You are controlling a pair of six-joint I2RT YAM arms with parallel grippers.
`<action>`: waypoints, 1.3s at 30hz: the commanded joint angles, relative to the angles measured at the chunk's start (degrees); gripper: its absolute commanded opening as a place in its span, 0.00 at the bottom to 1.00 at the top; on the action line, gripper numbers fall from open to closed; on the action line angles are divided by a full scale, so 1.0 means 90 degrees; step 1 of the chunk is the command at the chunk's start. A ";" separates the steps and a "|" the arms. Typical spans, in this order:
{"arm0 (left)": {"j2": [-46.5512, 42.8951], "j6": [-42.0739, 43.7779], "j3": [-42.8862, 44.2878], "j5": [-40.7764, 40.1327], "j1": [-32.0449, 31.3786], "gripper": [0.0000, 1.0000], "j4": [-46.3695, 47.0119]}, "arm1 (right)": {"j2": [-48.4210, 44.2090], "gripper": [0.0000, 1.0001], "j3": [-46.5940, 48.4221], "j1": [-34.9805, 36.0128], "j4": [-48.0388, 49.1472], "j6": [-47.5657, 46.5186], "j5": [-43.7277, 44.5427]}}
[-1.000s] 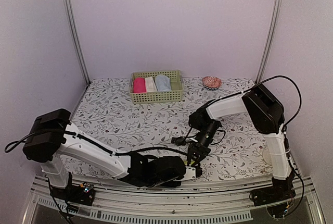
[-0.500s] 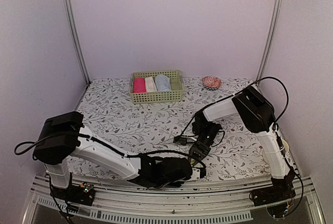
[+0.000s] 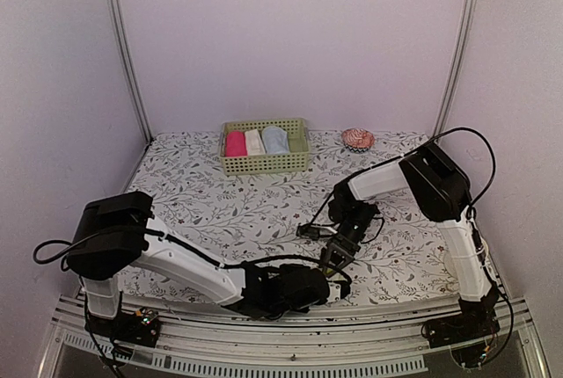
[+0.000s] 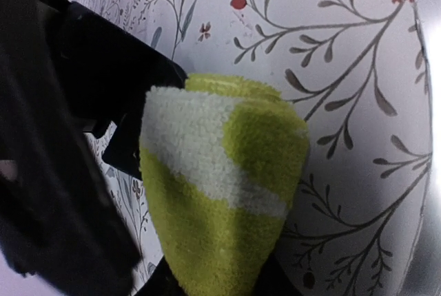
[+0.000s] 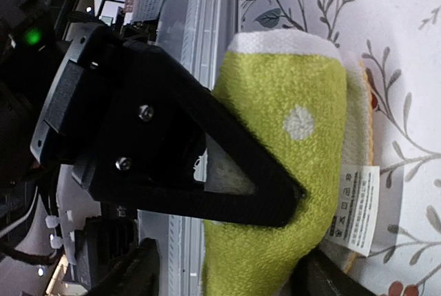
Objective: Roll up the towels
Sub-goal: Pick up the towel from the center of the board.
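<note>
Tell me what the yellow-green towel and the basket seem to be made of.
The yellow-green towel: soft terry cloth, matte; its fuzzy pile shows. The basket: probably moulded plastic, pale green, with a regular grid of holes; too small to be sure.

There were two arms (left arm (image 3: 185, 268), right arm (image 3: 380, 180)), one basket (image 3: 264, 164), three rolls (pink roll (image 3: 235, 143), cream roll (image 3: 254, 141), light blue roll (image 3: 275, 140)), one yellow-green towel (image 4: 227, 193) and one round red-patterned thing (image 3: 357, 139).

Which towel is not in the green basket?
The yellow-green towel, on the table; the pink roll, cream roll and light blue towel sit in the basket.
</note>
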 commanded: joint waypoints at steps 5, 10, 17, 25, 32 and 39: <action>0.0034 -0.0262 -0.0262 0.0354 0.0311 0.17 -0.0484 | -0.1847 0.99 -0.0223 -0.0495 0.0349 0.0217 0.1048; -0.0100 -0.0447 -0.0244 0.0533 0.0422 0.12 -0.0427 | -0.3613 0.99 -0.0759 -0.0950 0.2219 0.1874 0.2984; -0.0496 -0.0671 -0.0259 0.0885 0.0617 0.07 -0.0289 | -0.5614 0.99 -0.2743 -0.1384 0.4993 0.3219 0.5127; -0.0878 -0.1124 0.0108 0.1569 0.1072 0.01 -0.0366 | -0.7090 0.99 -0.4349 -0.2555 0.6732 0.3625 0.5322; -0.0867 -0.1614 0.0846 0.2160 0.1672 0.00 -0.0385 | -0.7061 0.99 -0.4347 -0.2888 0.6606 0.3755 0.4682; -0.0374 -0.2365 0.2309 0.2025 0.2245 0.00 -0.0935 | -0.6828 0.99 -0.4250 -0.2890 0.6477 0.3695 0.4387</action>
